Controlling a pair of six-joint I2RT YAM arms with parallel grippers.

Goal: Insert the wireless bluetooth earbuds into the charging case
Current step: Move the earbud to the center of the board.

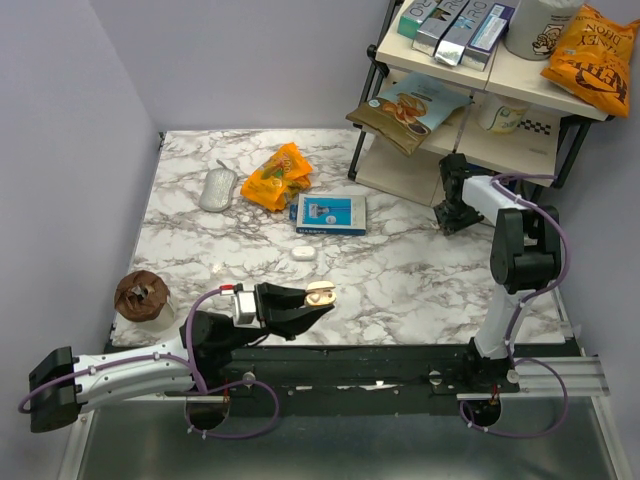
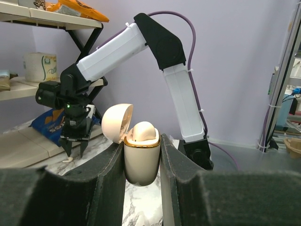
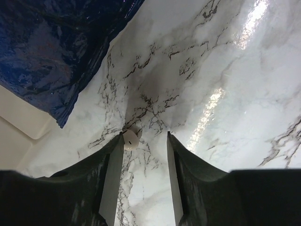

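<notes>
Near the front edge, left gripper [image 1: 318, 297] clamped on open-lidded charging case [image 2: 141, 165] — right gripper [image 3: 143, 146] parted, earbud [image 3: 130, 140] at one fingertip

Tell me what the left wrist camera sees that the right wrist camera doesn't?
Only the left wrist view: the open charging case, lid flipped back, squeezed in the left gripper, with one earbud poking out of it, plus the right arm. Only the right wrist view: a close look at the loose earbud lying beside one finger of the open right gripper. Both: the marble table and the blue bag; the left wrist view also catches that loose earbud, tiny, under the right gripper.
</notes>
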